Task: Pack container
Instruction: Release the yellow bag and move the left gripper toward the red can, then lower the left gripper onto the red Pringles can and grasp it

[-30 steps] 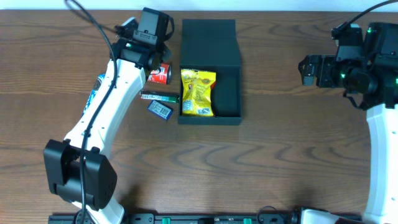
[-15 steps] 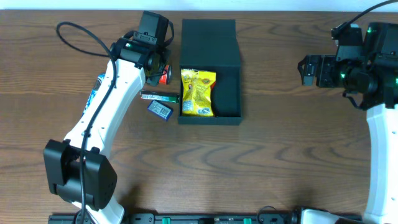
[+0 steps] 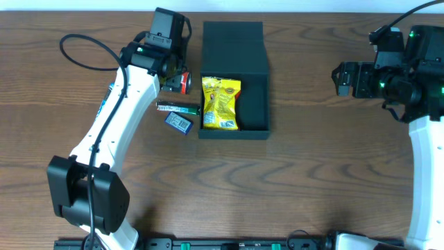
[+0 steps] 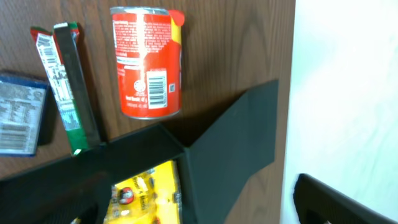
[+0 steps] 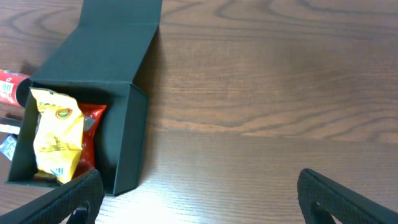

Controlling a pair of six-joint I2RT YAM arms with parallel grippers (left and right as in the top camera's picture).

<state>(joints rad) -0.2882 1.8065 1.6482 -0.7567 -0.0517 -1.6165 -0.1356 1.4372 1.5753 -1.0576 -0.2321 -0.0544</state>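
Your left gripper (image 3: 172, 75) hung over the red can (image 3: 183, 83), which lay on its side on the tabletop (image 3: 312, 173) just left of the container (image 3: 254, 104). In the left wrist view the can (image 4: 147, 61) rested free of the gripper. Both fingers showed there, far apart at the lower left and lower right, so the jaws read as spread wide and held nothing.

The container sat near the middle of the tabletop, toward the far edge, with its flap lid (image 3: 234, 47) folded back flat away from you. A yellow packet (image 3: 220, 103) lay in its left half. From the right wrist view a red packet (image 5: 94, 119) peeked out from beneath it. The right half of the container was bare black card.

A thin green bar (image 3: 177, 107) and a small blue packet (image 3: 179, 121) lay on the tabletop beside the container's left wall, below the can.

Your right gripper (image 3: 340, 78) was well off to the right of the container, above the tabletop, its fingers (image 5: 348, 196) set wide apart with nothing between them.
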